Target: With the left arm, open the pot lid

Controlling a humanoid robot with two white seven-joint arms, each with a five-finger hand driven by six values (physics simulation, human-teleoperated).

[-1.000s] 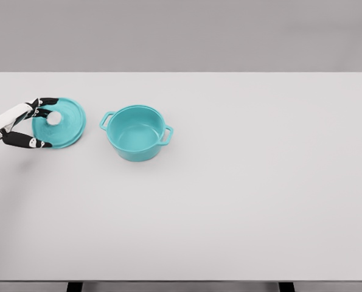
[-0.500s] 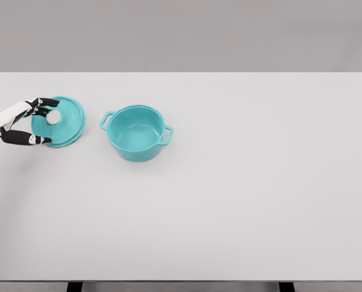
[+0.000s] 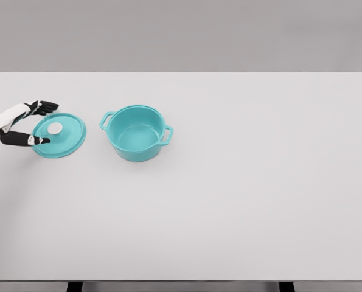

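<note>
Now left hand (image 3: pixel 30 125) (fingers spread) hovers beside the lid (image 3: pixel 59 135).

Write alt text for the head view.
A teal lid lies flat on a white table, left of an open teal pot. The robot's left hand sits at the lid's left edge, fingers open.

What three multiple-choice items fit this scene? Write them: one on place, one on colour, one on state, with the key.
1. Where does the lid lie?
A. left of the pot
B. on the pot
C. right of the pot

2. What colour is the pot?
A. red
B. teal
C. black

3. How is the left hand?
A. gripping the pot's handle
B. open beside the lid
C. inside the pot

Key: A, the lid lies flat on the table left of the pot; B, pot and lid are teal; B, fingers spread at the lid's left edge.
</note>
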